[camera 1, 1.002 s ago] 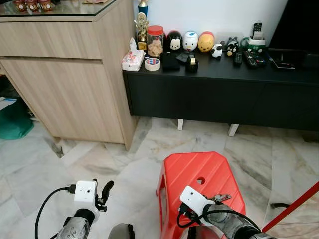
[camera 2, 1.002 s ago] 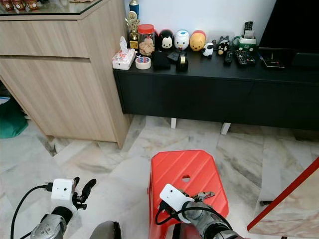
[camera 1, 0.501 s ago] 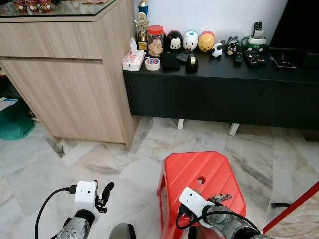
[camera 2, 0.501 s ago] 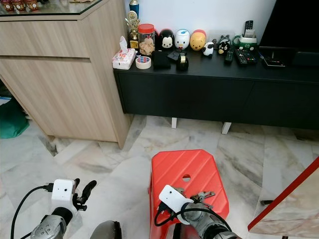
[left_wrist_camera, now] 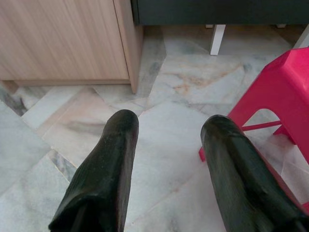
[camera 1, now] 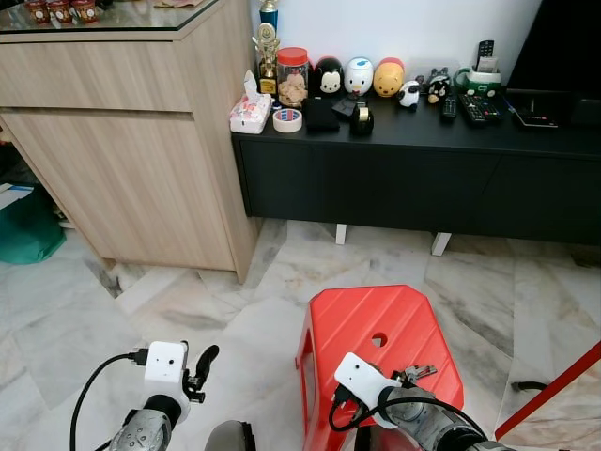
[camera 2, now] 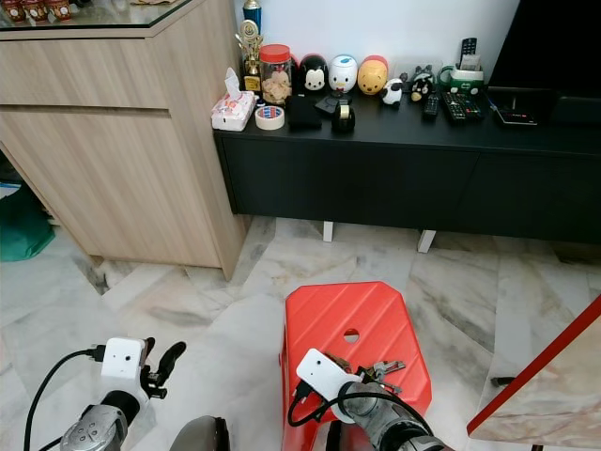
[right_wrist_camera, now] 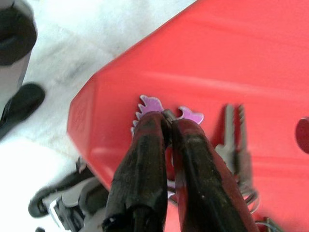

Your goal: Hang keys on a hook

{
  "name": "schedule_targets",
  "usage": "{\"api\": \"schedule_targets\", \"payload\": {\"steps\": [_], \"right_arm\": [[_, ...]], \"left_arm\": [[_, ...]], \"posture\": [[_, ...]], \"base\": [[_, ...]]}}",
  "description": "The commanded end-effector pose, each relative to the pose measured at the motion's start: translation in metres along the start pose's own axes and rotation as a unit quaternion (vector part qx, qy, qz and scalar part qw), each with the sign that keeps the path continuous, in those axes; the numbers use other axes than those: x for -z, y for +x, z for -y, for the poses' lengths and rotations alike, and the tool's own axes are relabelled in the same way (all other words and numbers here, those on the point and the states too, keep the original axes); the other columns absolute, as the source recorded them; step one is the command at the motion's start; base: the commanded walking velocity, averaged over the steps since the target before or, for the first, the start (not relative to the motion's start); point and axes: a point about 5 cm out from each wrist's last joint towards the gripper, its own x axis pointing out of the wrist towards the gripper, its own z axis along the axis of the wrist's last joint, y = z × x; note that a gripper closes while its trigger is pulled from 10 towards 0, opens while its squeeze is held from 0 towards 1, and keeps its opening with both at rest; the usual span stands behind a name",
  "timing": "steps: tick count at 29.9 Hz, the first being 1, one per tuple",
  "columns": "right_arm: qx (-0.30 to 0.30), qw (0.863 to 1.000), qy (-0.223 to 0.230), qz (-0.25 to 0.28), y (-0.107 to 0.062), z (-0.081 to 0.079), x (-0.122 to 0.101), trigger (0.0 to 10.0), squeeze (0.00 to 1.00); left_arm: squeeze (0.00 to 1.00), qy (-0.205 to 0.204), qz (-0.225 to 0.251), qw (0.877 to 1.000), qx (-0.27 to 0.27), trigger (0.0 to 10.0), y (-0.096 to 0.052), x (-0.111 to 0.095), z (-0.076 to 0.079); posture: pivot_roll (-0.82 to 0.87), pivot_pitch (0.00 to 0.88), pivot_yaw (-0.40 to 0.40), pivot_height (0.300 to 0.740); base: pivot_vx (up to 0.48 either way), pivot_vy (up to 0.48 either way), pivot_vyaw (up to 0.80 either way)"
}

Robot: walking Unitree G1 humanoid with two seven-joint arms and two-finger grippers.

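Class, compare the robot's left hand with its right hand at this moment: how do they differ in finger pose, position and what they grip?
The left hand has its two black fingers spread apart, gripping nothing; the right hand has its fingers pinched shut on the bunch of metal keys. The left hand is over the marble floor; the right hand is over the red plastic stool. Both have long black fingers.

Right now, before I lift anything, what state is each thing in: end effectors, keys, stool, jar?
Right end effector: shut on the keys, over the stool.
Keys: lying on the stool top, pinched at the purple tag.
Left end effector: open, empty, above the floor.
Stool: upright.
Jar: lid on.
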Motion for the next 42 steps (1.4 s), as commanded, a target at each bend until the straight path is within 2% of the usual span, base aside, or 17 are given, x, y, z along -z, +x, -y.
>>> {"api": "schedule_targets", "payload": {"steps": [1,5,7,9,10,20,24,30,34,41,42], "right_arm": [[0.015,0.999,0.026,0.018,0.000,0.006,-0.007,0.0,0.00],[0.037,0.997,0.053,0.046,-0.001,0.013,-0.016,0.0,0.00],[0.066,0.991,0.090,0.070,-0.002,0.022,-0.023,0.0,0.00],[0.070,0.990,0.101,0.076,-0.003,0.024,-0.025,0.0,0.00],[0.074,0.986,0.123,0.090,-0.003,0.027,-0.030,0.0,0.00],[0.107,0.972,0.168,0.128,-0.007,0.036,-0.035,0.0,0.00],[0.110,0.968,0.200,0.103,-0.007,0.033,-0.021,0.0,0.00],[0.103,0.973,0.201,0.036,-0.006,0.023,0.006,0.0,0.00],[0.102,0.968,0.229,0.026,-0.006,0.023,0.008,0.0,0.00],[0.099,0.967,0.233,0.028,-0.005,0.024,0.005,0.0,0.00],[0.097,0.967,0.234,0.030,-0.005,0.023,0.004,0.0,0.24]], "left_arm": [[0.00,0.005,-0.006,1.000,0.002,10.0,0.000,0.001,0.000],[0.00,0.005,-0.008,1.000,0.001,10.0,0.001,0.002,-0.001],[0.00,0.005,-0.008,1.000,0.000,10.0,0.001,0.001,-0.001],[0.00,0.006,-0.008,1.000,-0.001,10.0,0.001,0.001,-0.001],[0.00,0.006,-0.009,1.000,-0.002,10.0,0.002,0.002,-0.002],[0.00,0.004,-0.011,1.000,-0.005,10.0,0.004,0.003,-0.002],[0.00,0.001,-0.012,1.000,-0.005,10.0,0.004,0.005,0.001],[0.00,-0.002,-0.012,1.000,-0.003,10.0,0.005,0.005,0.004],[0.00,-0.003,-0.012,1.000,-0.003,10.0,0.006,0.006,0.004],[0.00,-0.003,-0.014,1.000,-0.004,10.0,0.006,0.007,0.004],[0.00,-0.003,-0.014,1.000,-0.004,10.0,0.005,0.007,0.004]], "posture": [[0.12,0.047,0.006,0.626],[0.12,0.044,0.003,0.626],[0.11,0.042,0.003,0.626],[0.11,0.042,0.003,0.626],[0.11,0.038,0.000,0.626],[0.10,0.030,-0.012,0.626],[0.10,0.028,-0.017,0.626],[0.10,0.027,-0.021,0.626],[0.09,0.026,-0.023,0.626],[0.10,0.024,-0.024,0.626],[0.10,0.024,-0.025,0.626]], "base": [[0.000,0.000,0.00],[0.000,0.000,0.00],[0.000,0.000,0.00],[0.000,0.000,0.00],[0.000,0.000,0.00],[0.000,0.000,0.00],[0.000,0.000,0.00],[0.000,0.000,0.00],[0.000,0.000,0.00],[0.000,0.000,0.00],[0.000,0.000,0.00]]}}
